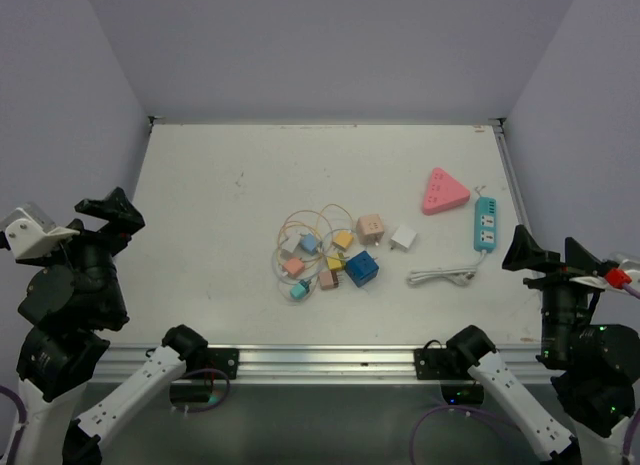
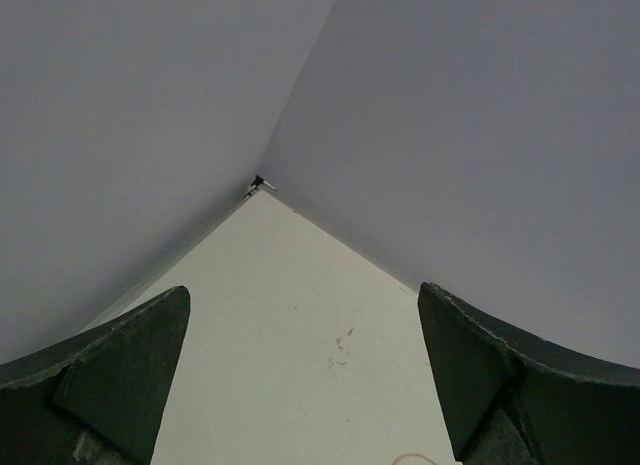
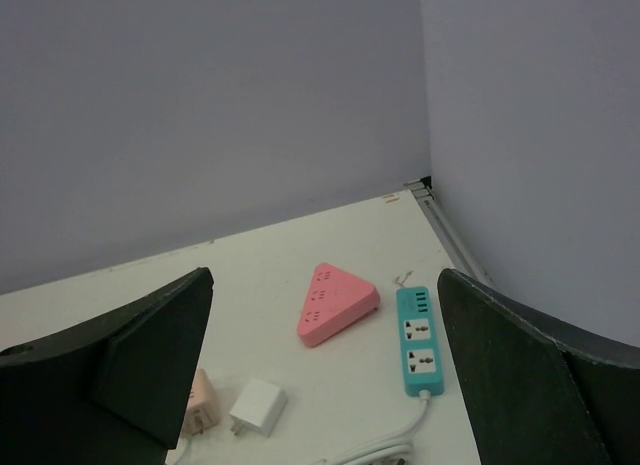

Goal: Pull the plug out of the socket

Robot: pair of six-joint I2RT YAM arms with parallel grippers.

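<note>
Top external view: both arms sit folded at the near corners of a white surface (image 1: 220,205). The left end effector (image 1: 108,220) and right end effector (image 1: 548,253) each have their fingers spread wide, holding nothing and well apart from every item.

On the right lie a teal strip (image 1: 486,223) and, just beyond it, a pink socket (image 1: 443,190), triangular. A loose white plug (image 1: 403,237) lies flat near them, touching neither. A white cord (image 1: 440,277) runs from the strip's near end. In the middle, small coloured cubes (image 1: 330,255) sit bunched among thin looping cables.

You cannot tell from here which plug is actually seated. The strip and pink socket show empty faces in the right wrist view, so the joined pair is probably inside the cluster.

Risks, as a judgement: these pieces look light, so a one-armed pull would likely drag the socket along rather than separate it. The tangled cables could snag neighbours and scatter them. Closing on the wrong cube is easy, since they touch.
</note>
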